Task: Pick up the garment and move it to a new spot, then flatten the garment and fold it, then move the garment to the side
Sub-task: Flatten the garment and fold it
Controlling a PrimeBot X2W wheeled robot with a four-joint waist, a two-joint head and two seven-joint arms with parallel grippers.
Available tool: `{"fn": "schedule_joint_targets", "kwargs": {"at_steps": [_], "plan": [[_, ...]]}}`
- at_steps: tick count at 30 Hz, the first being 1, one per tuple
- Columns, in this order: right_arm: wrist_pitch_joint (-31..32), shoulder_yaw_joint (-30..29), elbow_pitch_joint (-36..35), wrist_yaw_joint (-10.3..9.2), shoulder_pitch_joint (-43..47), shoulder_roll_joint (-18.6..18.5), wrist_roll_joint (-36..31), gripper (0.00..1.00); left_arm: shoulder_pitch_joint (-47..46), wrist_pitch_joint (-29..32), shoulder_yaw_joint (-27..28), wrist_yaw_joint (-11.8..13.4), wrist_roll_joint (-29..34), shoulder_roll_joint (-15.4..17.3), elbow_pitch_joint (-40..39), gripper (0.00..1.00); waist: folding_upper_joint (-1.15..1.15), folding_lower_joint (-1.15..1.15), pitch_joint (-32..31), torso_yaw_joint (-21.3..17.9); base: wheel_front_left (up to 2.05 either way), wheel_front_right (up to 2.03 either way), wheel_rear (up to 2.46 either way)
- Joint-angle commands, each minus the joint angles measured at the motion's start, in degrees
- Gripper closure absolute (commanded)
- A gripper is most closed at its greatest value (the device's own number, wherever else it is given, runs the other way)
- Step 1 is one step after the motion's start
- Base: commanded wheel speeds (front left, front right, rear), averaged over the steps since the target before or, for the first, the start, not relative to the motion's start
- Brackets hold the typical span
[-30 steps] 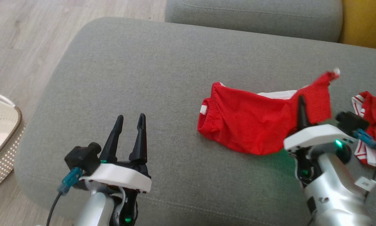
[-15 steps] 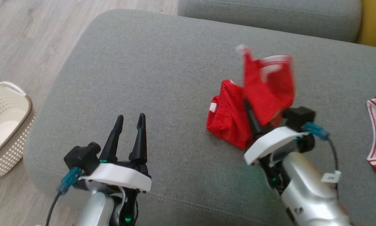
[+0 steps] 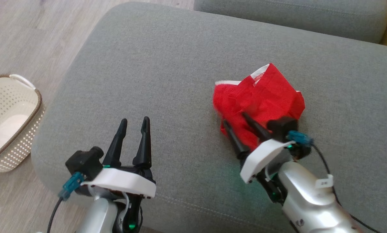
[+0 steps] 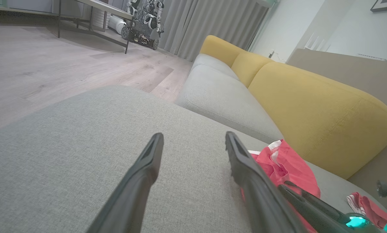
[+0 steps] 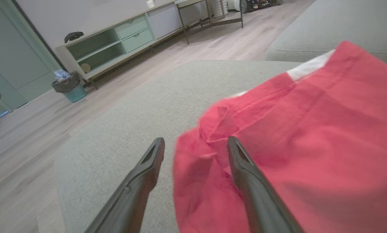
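The garment [image 3: 261,97] should handle soft, light, limp; grasp a hemmed edge. Left gripper [image 3: 134,119] and right gripper [image 3: 235,118]: jaws apart, empty.

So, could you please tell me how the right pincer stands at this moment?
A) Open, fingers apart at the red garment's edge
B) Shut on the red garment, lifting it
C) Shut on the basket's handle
A: the right pincer has its two fingers spread apart, and the red garment lies on the grey cushion.
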Motion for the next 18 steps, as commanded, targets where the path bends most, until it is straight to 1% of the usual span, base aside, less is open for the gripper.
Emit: {"fn": "schedule_joint_targets", "kwargs": {"at_steps": [1, 6, 9, 13, 18], "plan": [[-0.50, 1.97, -1.84, 0.39, -2.01, 0.88, 0.19, 0.00, -2.06, -0.45, 1.80, 0.39, -0.18, 0.17, -2.05, 0.00, 0.00, 0.00, 0.17, 0.05, 0.00, 0.00, 0.00], [1.76, 5.65, 0.10, 0.39, -2.88, 0.92, 0.28, 0.00, -2.26, -0.45, 1.56, 0.56, -0.51, 0.17, -2.30, 0.00, 0.00, 0.00, 0.83, 0.19, 0.00, 0.00, 0.00], [1.91, 6.49, 1.17, 0.39, -3.70, 0.87, 0.34, 0.00, -2.48, -0.45, 1.28, 0.68, -0.70, 0.17, -2.50, 0.00, 0.00, 0.00, 1.29, 0.30, 0.00, 0.00, 0.00], [0.19, 5.71, 0.69, 0.39, -4.43, 0.27, 1.57, 0.00, -2.57, -0.45, 1.51, 0.93, -0.79, 0.17, -2.68, 0.00, 0.00, 0.00, 1.56, -0.10, 0.00, 0.00, 0.00], [-3.08, 3.54, -2.11, 0.39, -4.11, -1.91, 1.82, 0.00, -2.67, -0.45, 2.18, 0.95, -0.55, 0.17, -2.70, 0.00, 0.00, 0.00, 0.52, -1.81, 0.00, 0.00, 0.00]]}}
